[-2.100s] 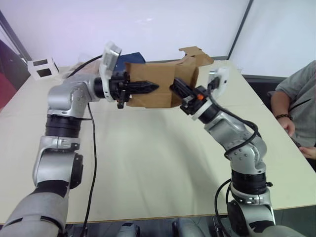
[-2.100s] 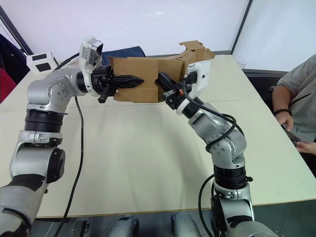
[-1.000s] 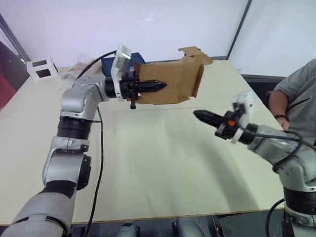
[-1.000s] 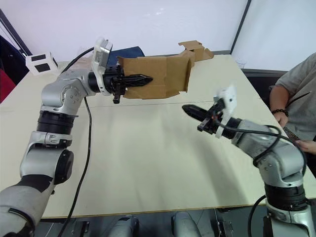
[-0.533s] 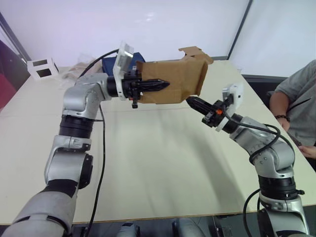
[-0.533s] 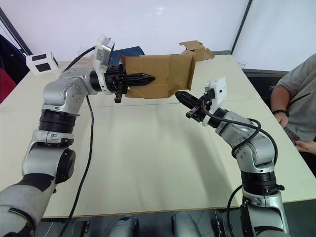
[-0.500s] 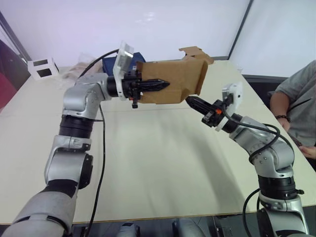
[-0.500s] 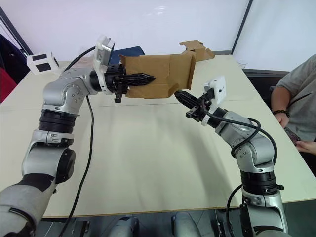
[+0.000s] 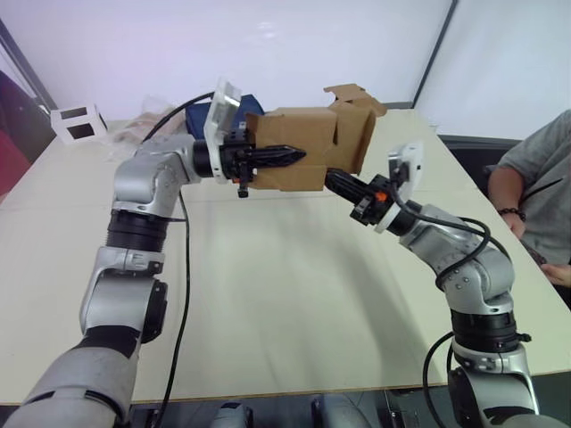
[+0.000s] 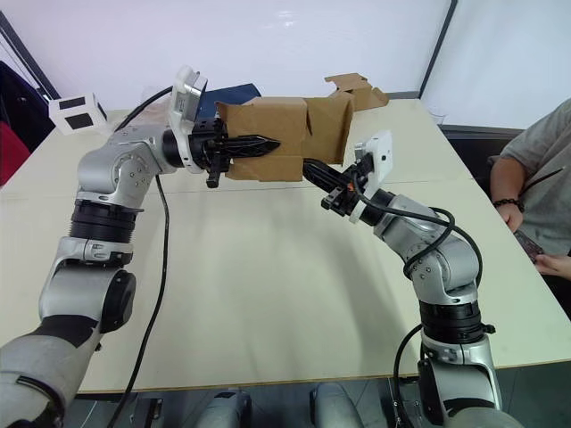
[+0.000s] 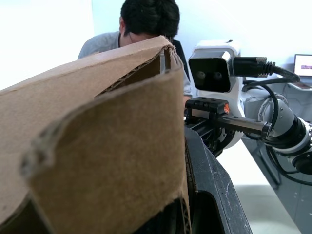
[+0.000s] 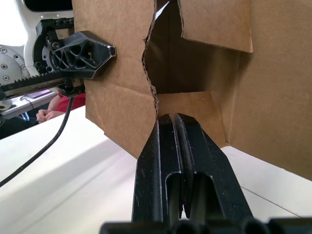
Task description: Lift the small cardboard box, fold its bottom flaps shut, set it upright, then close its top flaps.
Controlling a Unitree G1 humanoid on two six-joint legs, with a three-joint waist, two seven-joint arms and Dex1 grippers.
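The left gripper (image 9: 284,156) is clamped on a side wall of the box (image 9: 308,152), holding it in the air above the table (image 9: 268,285), lying sideways. The box is plain brown corrugated cardboard with ragged flap edges; the flaps (image 12: 217,24) at the end facing the right gripper (image 10: 312,169) stand partly open. That gripper, fingers pressed together, has its tips at the lower edge of this open end, just beneath the box.

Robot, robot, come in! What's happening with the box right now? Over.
Left end effector shut on the small cardboard box, held above the table. Right end effector shut, tips at the box's open end. Bottom flaps not folded. Nothing in the way.
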